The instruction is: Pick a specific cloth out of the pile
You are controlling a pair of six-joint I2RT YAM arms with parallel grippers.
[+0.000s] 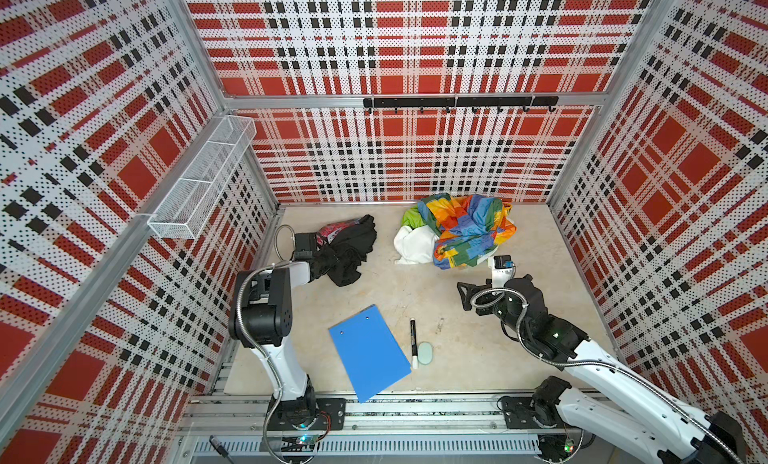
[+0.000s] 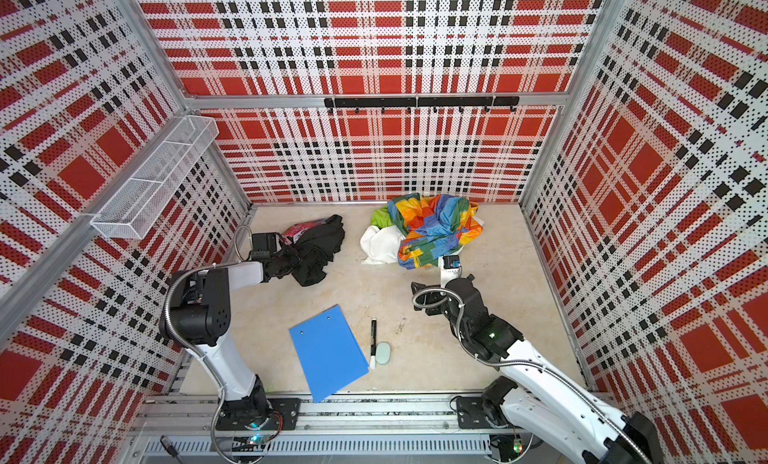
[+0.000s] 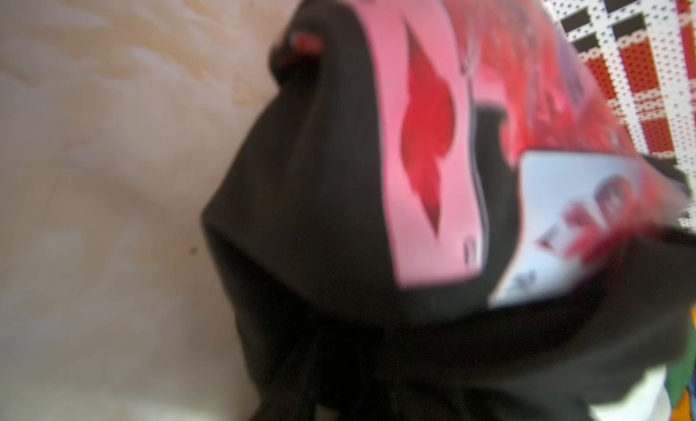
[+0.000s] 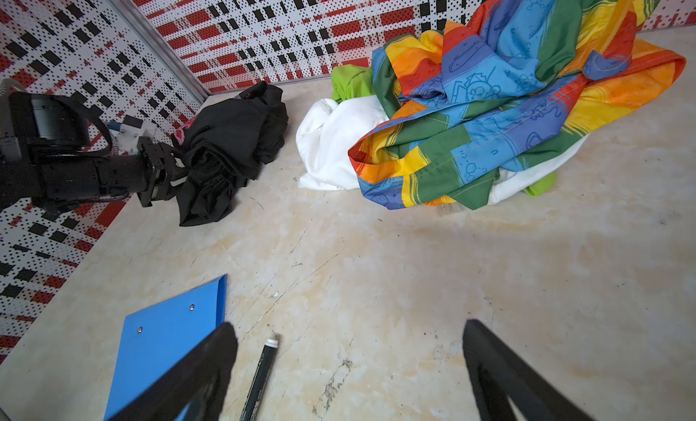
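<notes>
One bent arm (image 1: 266,300) holds left pincer (image 4: 172,170) against the cloth (image 1: 353,246).

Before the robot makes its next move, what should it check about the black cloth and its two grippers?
1. Black cloth lies apart from the pile: ok.
2. Black cloth rests on the table: ok.
3. Left gripper free of the cloth: cannot tell; its jaws sit against the folds.
4. Right gripper open and empty: ok.
5. Blue clipboard and marker clear of the cloth: ok.
</notes>
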